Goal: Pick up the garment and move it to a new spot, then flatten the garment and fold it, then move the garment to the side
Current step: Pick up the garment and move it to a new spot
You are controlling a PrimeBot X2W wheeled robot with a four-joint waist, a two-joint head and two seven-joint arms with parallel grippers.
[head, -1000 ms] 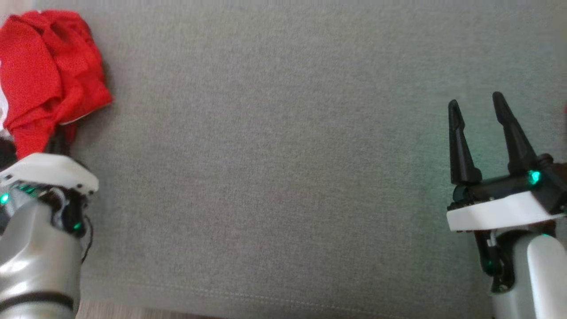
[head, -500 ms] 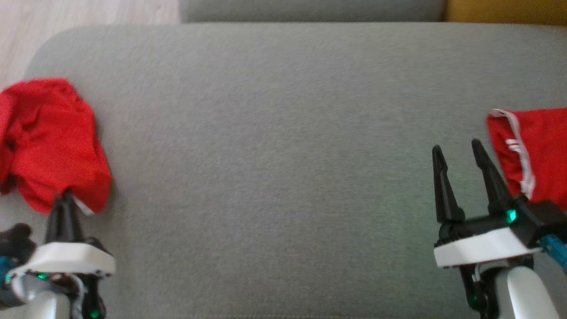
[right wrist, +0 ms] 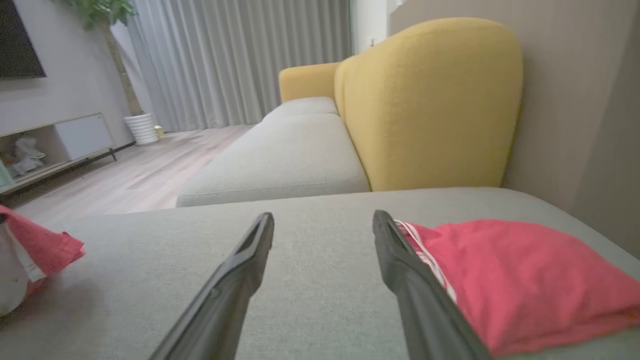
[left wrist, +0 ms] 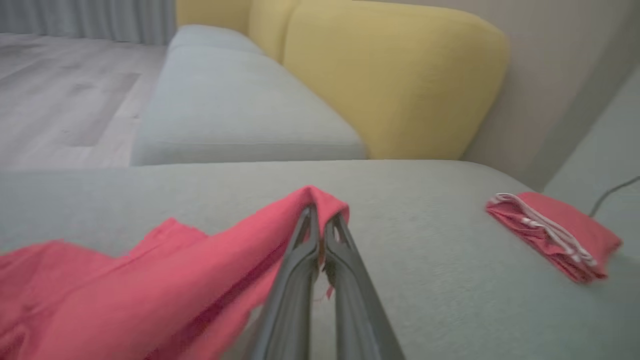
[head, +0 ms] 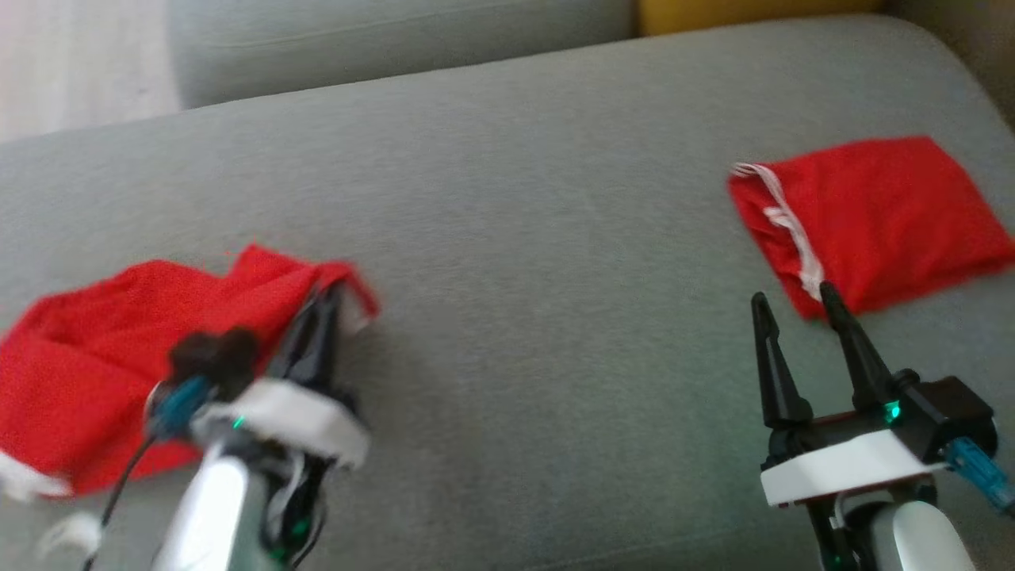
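- The head view is swinging up and rightward, bringing the far edge of the grey sofa cushion [head: 539, 198] and a folded red garment [head: 888, 214] at its right into sight.
- The left gripper [head: 323, 309], pinching the loose red garment [head: 87, 365], is dragging it rightward from the left end.
- The bunched heap is stretching out long.

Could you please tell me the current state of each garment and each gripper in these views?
loose red garment: unfolded and rumpled, one edge pinched and raised, the rest lying on the grey sofa seat.
folded red garment: folded flat, lying free on the seat.
left gripper: shut on the loose garment's edge.
right gripper: open, empty, next to the folded garment.
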